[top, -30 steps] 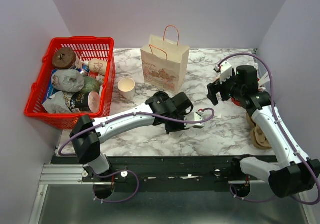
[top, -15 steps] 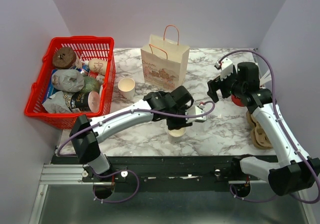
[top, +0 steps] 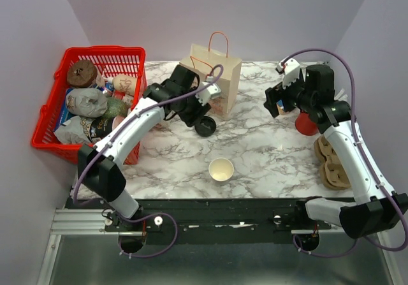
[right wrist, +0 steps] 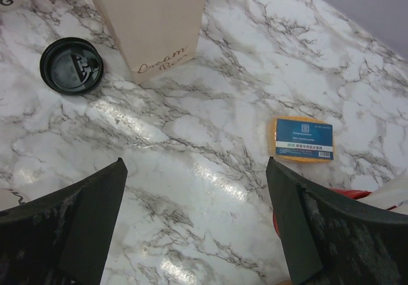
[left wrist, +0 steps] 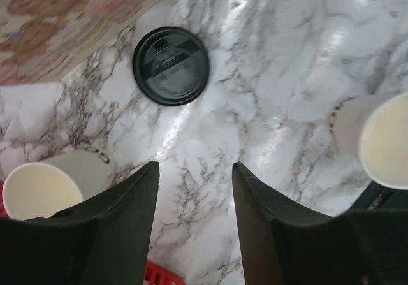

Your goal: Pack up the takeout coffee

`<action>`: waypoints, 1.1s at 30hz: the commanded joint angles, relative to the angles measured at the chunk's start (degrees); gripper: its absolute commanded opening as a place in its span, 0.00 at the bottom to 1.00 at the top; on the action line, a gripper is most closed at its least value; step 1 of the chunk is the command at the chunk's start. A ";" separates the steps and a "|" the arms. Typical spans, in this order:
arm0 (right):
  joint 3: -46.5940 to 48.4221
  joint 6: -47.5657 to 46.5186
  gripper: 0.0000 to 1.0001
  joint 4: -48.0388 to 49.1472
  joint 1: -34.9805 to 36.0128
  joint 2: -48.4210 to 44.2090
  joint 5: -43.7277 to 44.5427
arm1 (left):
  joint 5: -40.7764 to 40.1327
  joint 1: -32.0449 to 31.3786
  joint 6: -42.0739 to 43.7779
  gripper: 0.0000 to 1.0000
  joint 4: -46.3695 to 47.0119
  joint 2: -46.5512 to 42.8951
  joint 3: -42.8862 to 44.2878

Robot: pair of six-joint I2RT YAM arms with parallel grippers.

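Two upright pale cups (left wrist: 382,141) (left wrist: 38,189), one loose lid (left wrist: 171,66), one paper bag (top: 231,84), one basket (top: 105,49).

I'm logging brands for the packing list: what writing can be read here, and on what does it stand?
"Dream", then a word starting "Be", cut off: low on the paper bag.
Blue label on the orange card: too small to read.
Raised marks on the black lid: not legible.

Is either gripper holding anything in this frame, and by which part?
Nothing is held. Both the left gripper and the right gripper are open and empty; the black lid lies flat on the table, untouched.
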 commanded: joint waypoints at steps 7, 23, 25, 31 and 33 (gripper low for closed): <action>2.12 -2.97 0.99 -1.43 -0.16 0.56 -0.60 | 0.10 8.53 -10.16 0.49 16.20 12.95 -0.93; 2.03 -3.93 0.99 -1.34 -0.16 2.67 -0.42 | 0.02 8.44 -8.23 0.48 28.34 23.78 -0.83; 2.03 -3.93 0.99 -1.60 -0.16 2.58 -0.42 | -0.07 8.45 -8.93 0.47 28.78 24.30 -1.27; 1.33 -4.20 0.99 -1.52 -0.16 2.23 0.02 | -2.00 8.53 -11.92 0.45 32.56 23.78 -4.96; 1.24 -4.02 0.99 -1.61 -0.16 2.31 -0.15 | -2.44 8.62 -13.41 0.43 31.78 24.04 -5.23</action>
